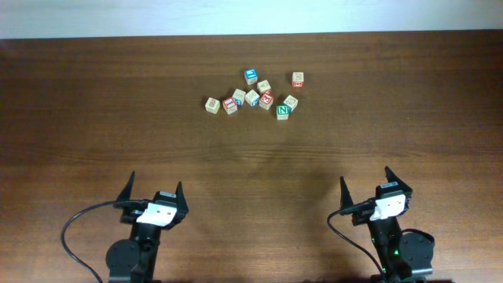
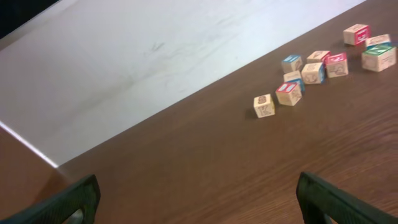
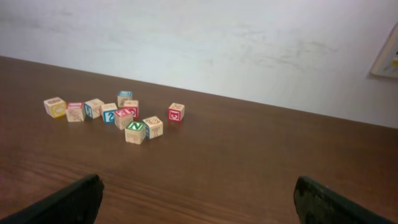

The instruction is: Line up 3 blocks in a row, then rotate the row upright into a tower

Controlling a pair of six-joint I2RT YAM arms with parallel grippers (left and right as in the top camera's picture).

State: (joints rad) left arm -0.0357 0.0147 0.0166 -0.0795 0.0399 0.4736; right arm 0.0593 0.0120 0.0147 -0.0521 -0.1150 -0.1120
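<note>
Your left gripper (image 1: 156, 182) sat at the near left edge of the table (image 1: 94, 118), its fingers spread wide and holding nothing, well apart from the blocks (image 1: 252, 97). In its wrist view the two dark fingertips (image 2: 68, 202) showed, at the bottom corners. The blocks lay in a loose cluster at the far middle of the table, a little right of centre. Leftmost stood a tan cube (image 1: 212, 104), just beside a red-faced cube (image 1: 230, 105). Farther back sat the blue-topped block (image 1: 251, 76), its letter too small to read. At the near right of the cluster was the green N block (image 1: 283, 111), with a pale cube (image 1: 291, 102) just behind it; whether they touched, you could not tell. The pale block with red (image 1: 298, 79) stood by itself at the far right, apart from the rest. Your right gripper (image 1: 365, 176) rested at the near right, jaws just as wide and empty.
</note>
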